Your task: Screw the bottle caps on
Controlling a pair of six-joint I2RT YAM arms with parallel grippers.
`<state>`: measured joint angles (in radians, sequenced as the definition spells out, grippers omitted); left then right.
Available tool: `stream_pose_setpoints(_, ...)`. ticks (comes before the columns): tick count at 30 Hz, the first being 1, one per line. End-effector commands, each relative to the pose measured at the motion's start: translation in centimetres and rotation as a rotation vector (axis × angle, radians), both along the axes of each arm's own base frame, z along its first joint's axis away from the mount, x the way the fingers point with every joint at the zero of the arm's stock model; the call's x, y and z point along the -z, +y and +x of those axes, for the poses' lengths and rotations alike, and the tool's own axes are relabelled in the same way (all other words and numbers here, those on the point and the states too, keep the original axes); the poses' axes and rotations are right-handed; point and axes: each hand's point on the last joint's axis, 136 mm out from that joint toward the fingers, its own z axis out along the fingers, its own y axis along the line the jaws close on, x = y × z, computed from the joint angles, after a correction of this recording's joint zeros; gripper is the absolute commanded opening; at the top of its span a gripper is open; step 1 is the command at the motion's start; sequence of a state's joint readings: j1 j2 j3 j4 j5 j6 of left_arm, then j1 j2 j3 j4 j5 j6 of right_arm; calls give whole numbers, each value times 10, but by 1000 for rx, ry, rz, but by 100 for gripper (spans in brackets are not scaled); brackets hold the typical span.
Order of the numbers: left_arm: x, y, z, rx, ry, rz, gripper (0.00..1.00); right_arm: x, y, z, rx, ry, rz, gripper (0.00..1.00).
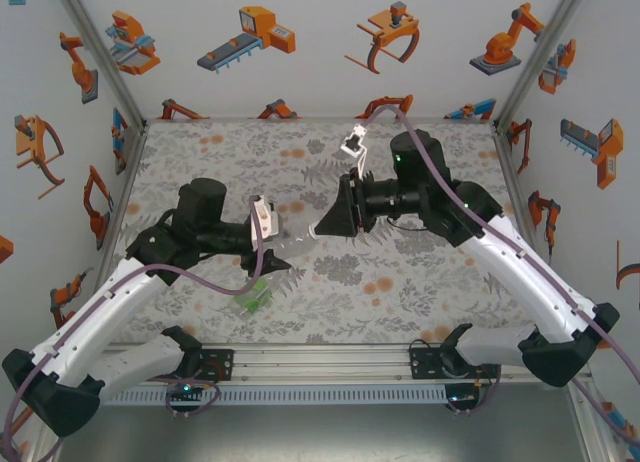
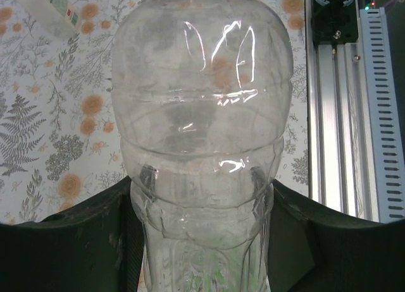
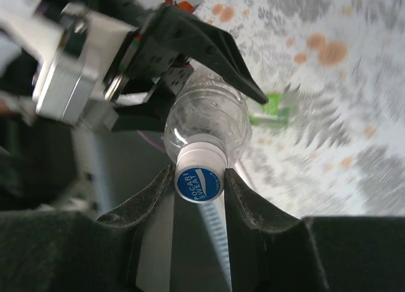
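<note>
Nearest the arm bases, the green bottle (image 1: 255, 294) lies on its side on the tabletop (image 1: 430, 302), just beside the left wrist. Neither arm touches it, and whether it is capped cannot be told. Just beyond, left gripper (image 2: 202, 200): jaws pinching the clear bottle (image 2: 202, 115) around its narrow waist. The bottle is held off the tabletop, roughly level, with its neck toward the right arm. At the neck, right gripper (image 3: 199, 177): jaws pinching the cap (image 3: 200, 184) by its white skirt, blue printed top facing the wrist camera. The cap sits on the bottle mouth; thread engagement cannot be told. Step in hand, judged: turning this cap down. To do it well, line the wrist-roll axis up with the neck so the threads do not cross, and press lightly along that axis while turning. The left grip should be firm enough to resist torque without denting the thin wall. Main risk is the bottle spinning in the left jaws. Farther back, a small white-and-dark object (image 1: 352, 142) is too small to identify.
</note>
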<state>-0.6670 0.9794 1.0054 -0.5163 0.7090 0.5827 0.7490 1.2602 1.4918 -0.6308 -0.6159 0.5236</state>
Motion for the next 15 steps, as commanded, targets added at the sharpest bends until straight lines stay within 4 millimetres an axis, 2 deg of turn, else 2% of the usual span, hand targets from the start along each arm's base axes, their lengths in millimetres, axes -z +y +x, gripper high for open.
stream_pose_setpoints(1,-3,-5,6,-4,-40,-9,0,6,0,15,262,449,-4,0)
stream_pose_setpoints(5,-3,-5,13,-29,-48,1,0,32,-7,11,357,649,-114,0)
stream_pose_setpoints(9,-3,-4,14,-37,-49,3,0,37,-7,14,371,658,-133,0)
stream_pose_setpoints(10,-4,-4,14,-37,-50,1,4,39,-7,15,378,656,-140,0)
stream_pose_setpoints(11,-3,-4,14,-39,-47,3,8,40,-7,16,378,655,-142,0)
stream_pose_setpoints(12,-4,-4,14,-43,-50,3,18,40,-6,16,376,650,-146,0)
stream_pose_setpoints(14,-4,-3,15,-53,-52,2,49,42,-8,19,385,624,-164,0)
stream_pose_setpoints(15,-4,-2,15,-60,-54,1,57,44,-10,22,391,609,-174,0)
